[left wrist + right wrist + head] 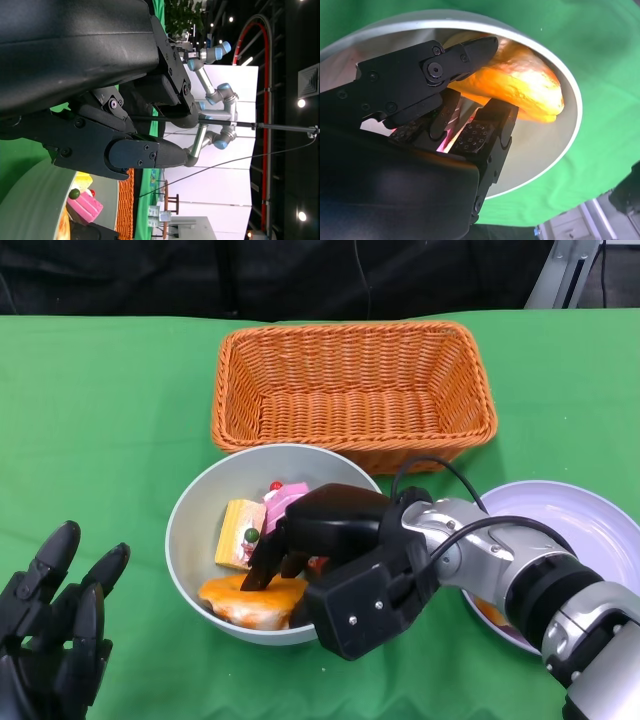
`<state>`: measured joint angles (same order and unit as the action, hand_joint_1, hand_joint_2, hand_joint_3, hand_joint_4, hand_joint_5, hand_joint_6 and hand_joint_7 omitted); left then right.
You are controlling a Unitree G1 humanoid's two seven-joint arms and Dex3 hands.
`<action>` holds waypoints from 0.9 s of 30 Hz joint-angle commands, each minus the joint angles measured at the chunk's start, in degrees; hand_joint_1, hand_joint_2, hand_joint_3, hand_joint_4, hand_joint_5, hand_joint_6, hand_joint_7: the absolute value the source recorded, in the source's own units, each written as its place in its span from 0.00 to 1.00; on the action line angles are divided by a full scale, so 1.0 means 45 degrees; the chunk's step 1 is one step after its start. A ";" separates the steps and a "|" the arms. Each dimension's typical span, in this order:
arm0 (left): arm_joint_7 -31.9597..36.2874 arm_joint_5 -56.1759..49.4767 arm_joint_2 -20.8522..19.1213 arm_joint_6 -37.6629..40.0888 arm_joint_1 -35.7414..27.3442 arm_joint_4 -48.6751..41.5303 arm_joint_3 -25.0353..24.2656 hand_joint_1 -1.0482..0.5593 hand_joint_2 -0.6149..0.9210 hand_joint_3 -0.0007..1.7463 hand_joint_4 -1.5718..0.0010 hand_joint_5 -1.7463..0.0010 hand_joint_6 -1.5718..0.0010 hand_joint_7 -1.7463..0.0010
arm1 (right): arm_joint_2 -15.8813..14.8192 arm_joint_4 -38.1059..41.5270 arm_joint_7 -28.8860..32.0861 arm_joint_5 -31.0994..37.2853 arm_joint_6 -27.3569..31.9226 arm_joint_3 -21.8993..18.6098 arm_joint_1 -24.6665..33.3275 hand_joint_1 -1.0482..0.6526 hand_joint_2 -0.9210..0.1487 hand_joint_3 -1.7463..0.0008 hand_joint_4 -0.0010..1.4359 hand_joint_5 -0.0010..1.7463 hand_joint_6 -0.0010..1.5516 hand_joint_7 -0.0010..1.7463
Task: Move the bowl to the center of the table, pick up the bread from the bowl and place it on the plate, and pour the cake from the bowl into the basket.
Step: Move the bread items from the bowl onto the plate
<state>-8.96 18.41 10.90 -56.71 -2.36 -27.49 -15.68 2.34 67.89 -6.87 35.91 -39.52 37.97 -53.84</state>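
The grey bowl sits mid-table in front of the basket. It holds a glazed orange bread at its near side, a yellow cake slice and a pink cake. My right hand reaches into the bowl. In the right wrist view its fingers and thumb close around the bread, which still lies on the bowl's wall. My left hand hovers at the lower left, fingers apart, holding nothing. The pale plate lies to the right, partly hidden by my right forearm.
The orange wicker basket stands just behind the bowl, almost touching its far rim. Green cloth covers the table. In the left wrist view, my left hand hangs beside the bowl, with the pink cake beyond.
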 commanded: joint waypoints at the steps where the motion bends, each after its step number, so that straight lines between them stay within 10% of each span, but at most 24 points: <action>1: -0.0099 0.0173 -0.0202 0.0032 0.0085 -0.0045 -0.0003 0.35 1.00 0.19 0.37 1.00 0.46 1.00 | -0.0193 0.0131 0.0046 -0.0119 0.0152 -0.0313 0.0176 0.48 0.08 1.00 0.76 0.10 0.73 0.01; 27: -0.0367 0.0419 -0.0436 -0.0020 0.0385 -0.0574 -0.0115 0.36 1.00 0.19 0.37 1.00 0.46 1.00 | -0.0656 -0.0876 -0.0776 -0.0981 -0.0146 -0.1881 -0.0070 0.47 0.07 0.99 0.77 0.11 0.73 0.00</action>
<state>-10.34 20.18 9.79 -56.61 -0.76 -29.50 -15.82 0.40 65.06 -9.51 32.56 -40.19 30.21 -53.82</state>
